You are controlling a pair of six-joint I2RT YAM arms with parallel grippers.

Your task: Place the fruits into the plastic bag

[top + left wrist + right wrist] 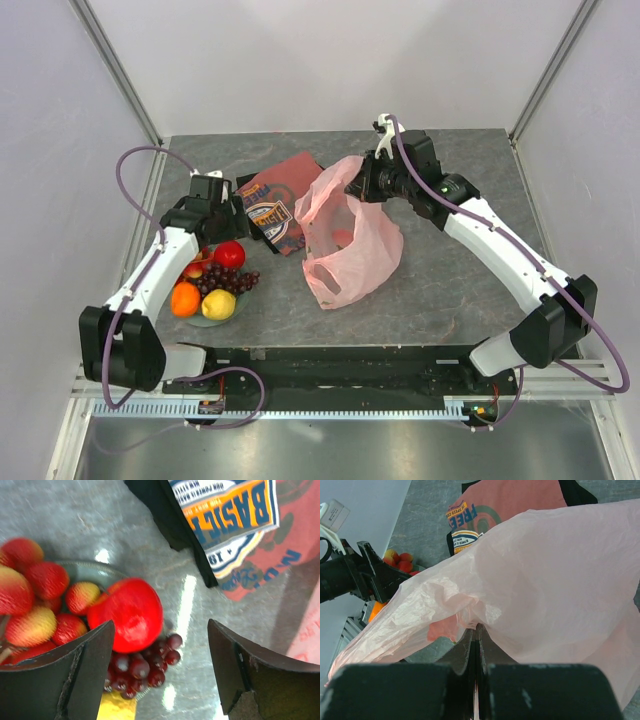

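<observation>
The red printed cloth bore blue lettering on an orange band; the right wrist view showed "FREE" there; smaller lettering was illegible.

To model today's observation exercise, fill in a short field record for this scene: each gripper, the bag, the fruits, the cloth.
Left gripper: open, above the red apple and grapes
Right gripper: shut, pinching the plastic bag
Fruits on plate: apple, grapes, orange, lemon, small round red-and-yellow fruits
Cloth: lying flat beside the bag
Bag contents: a reddish shape shows through; unclear what
</observation>
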